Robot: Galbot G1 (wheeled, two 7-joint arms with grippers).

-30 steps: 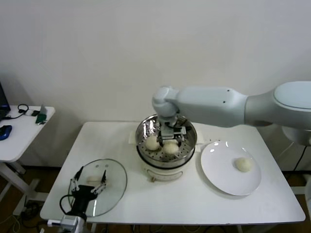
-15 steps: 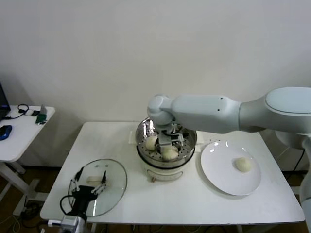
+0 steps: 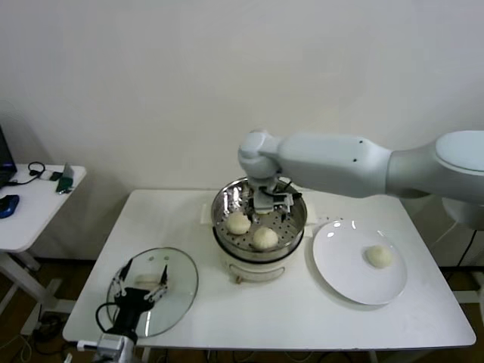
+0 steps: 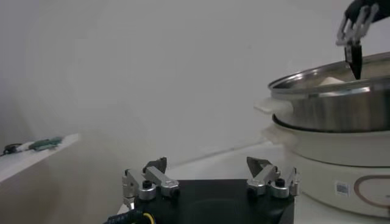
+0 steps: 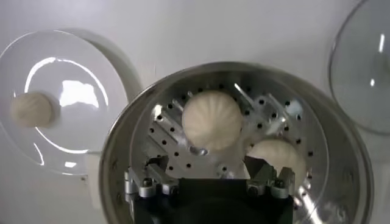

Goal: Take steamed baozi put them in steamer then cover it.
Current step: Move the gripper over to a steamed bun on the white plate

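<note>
My right gripper [image 3: 271, 201], fingers spread and empty, hovers above the steamer [image 3: 224, 198]; dropping could dent a baozi [image 3: 265, 237].

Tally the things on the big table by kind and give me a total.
Steamed baozi: 4 in view
Steamer: 1
Glass lid: 1
White plate: 1
Total: 7
</note>
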